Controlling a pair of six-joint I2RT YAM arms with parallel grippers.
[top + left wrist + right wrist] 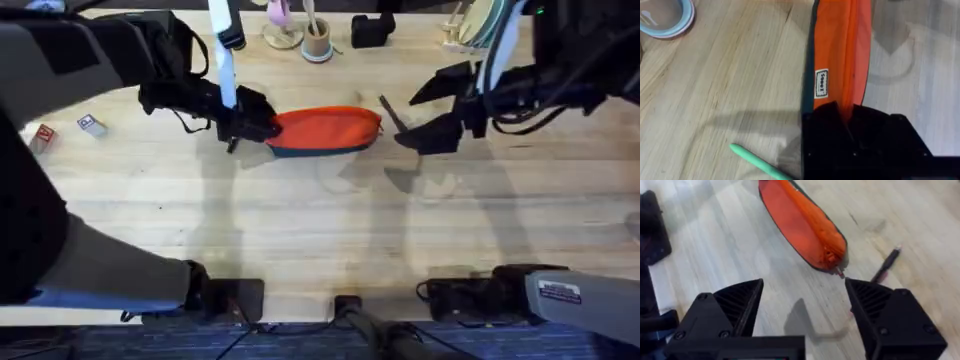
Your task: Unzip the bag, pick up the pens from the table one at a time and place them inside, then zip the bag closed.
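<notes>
1. Holding 1 end of the bag (325, 130), the left hand (252, 122) is clamped shut on it, likely to keep it from sliding.
2. Open wide, the right hand (804, 305) hangs near the bag's other end, where the zip pull sits, maybe ready to tug it.
3. Both pens are out: a green pen (757, 161) by the left hand, a black pen (886, 265) by the zip end.
4. All rest on a pale wood desk (300, 230); a cup (317, 42) stands at the back.
</notes>
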